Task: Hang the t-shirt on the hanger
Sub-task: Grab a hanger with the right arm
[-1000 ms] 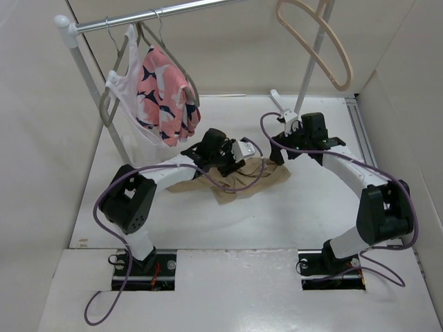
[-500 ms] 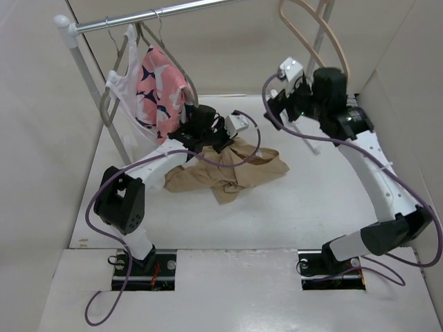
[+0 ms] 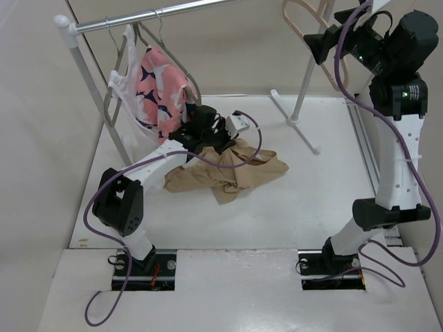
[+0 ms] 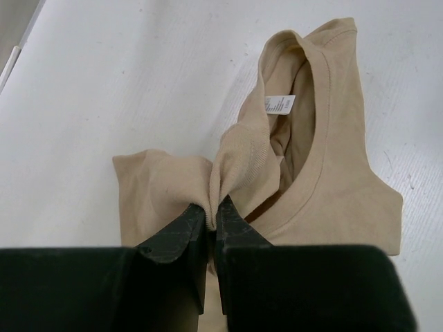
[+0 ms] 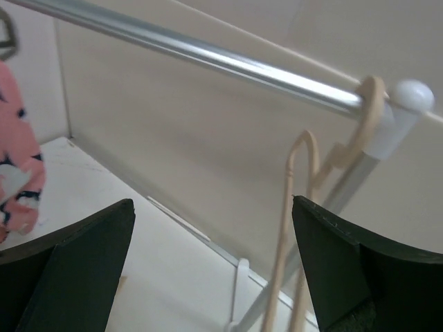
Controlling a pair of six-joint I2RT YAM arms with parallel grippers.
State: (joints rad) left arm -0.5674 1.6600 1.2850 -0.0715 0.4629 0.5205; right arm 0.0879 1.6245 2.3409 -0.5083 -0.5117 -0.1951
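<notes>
Pinching a fold of the plain tan cloth t-shirt (image 4: 325, 173) right at its ribbed neckband, the left gripper (image 4: 211, 207) has its black jaws squeezed shut on the fabric, some way from the small white neck label (image 4: 278, 104). The rest of the shirt lies crumpled on the white table (image 3: 277, 214), in front of the left arm and below the pink printed garment (image 3: 163, 90) hanging from the silver rail (image 5: 208, 62).

The right gripper (image 5: 213, 207) is up high near the far right end of that rail, jaws spread wide with nothing between them. It faces the large pale cream loop-shaped hanger (image 5: 282, 214), which hangs by its hook beside the rail's white end cap (image 5: 412, 97).

From where I stand, the hold is on a thin bunch of collar only, so I'd lift slowly and straight up, letting the body fall open below the neck rather than jerking it free. The hanger hangs loose and looks likely to swing, so the right gripper would do best closing on one thick arm to steady it. Then one shoulder of the hanger can go through the neck hole.
</notes>
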